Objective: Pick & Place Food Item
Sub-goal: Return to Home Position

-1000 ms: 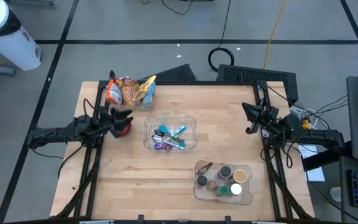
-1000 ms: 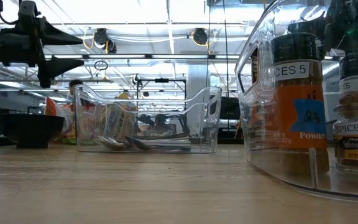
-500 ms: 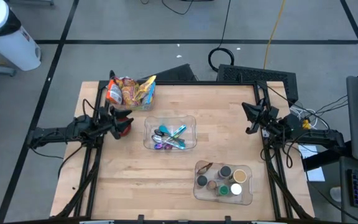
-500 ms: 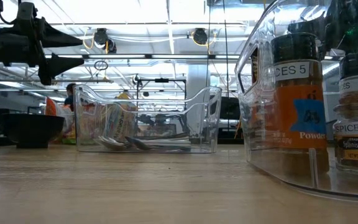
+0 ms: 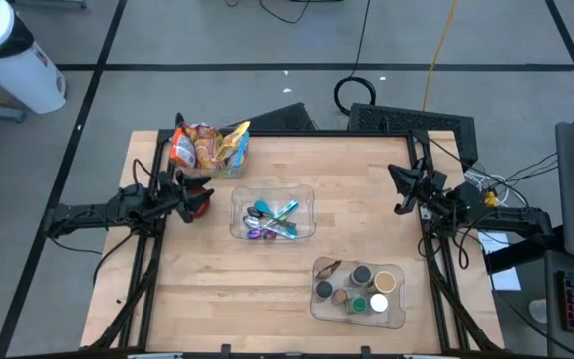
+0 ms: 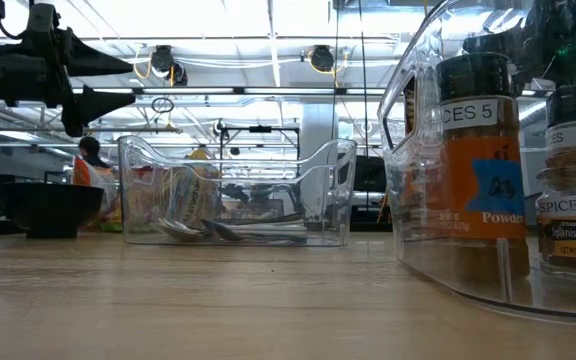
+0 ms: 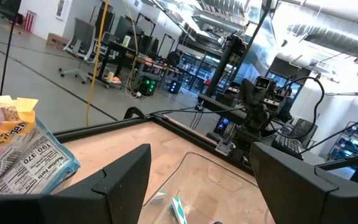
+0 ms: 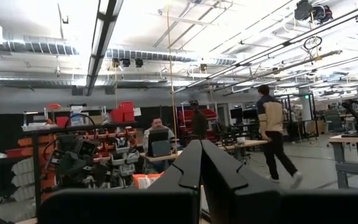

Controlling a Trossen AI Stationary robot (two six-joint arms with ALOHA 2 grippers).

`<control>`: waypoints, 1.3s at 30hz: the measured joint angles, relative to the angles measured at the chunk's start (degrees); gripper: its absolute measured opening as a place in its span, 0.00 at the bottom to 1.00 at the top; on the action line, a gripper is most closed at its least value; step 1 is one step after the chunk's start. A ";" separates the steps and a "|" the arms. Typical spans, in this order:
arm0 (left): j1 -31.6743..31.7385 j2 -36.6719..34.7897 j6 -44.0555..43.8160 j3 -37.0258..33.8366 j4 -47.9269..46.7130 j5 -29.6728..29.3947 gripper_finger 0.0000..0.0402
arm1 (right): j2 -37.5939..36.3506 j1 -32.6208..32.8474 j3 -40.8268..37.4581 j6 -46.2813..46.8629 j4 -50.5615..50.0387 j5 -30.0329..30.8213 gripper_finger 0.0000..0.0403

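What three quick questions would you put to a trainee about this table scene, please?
1. True or false: the bin of spice bottles holds a single bottle.
2. What lies in the middle bin? A. snack packets B. cutlery C. bottles
3. Fill in: the left gripper has its fingers ___.
Key: 1 false; 2 B; 3 open.
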 joint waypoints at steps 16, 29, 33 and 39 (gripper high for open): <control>0.00 0.00 -0.04 0.02 0.02 0.02 0.70 | 0.06 0.00 -0.01 -0.04 -8.11 -0.05 0.00; 0.00 0.00 -0.04 0.04 0.02 0.04 0.70 | 0.11 0.02 -0.02 -0.04 -17.11 -0.11 0.00; 0.00 0.00 -0.04 0.04 0.02 0.04 0.70 | 0.11 0.02 -0.02 -0.06 -17.11 -0.09 0.00; 0.00 0.00 -0.04 0.04 0.02 0.04 0.70 | -0.96 0.01 -0.02 -0.04 -16.35 -0.02 0.00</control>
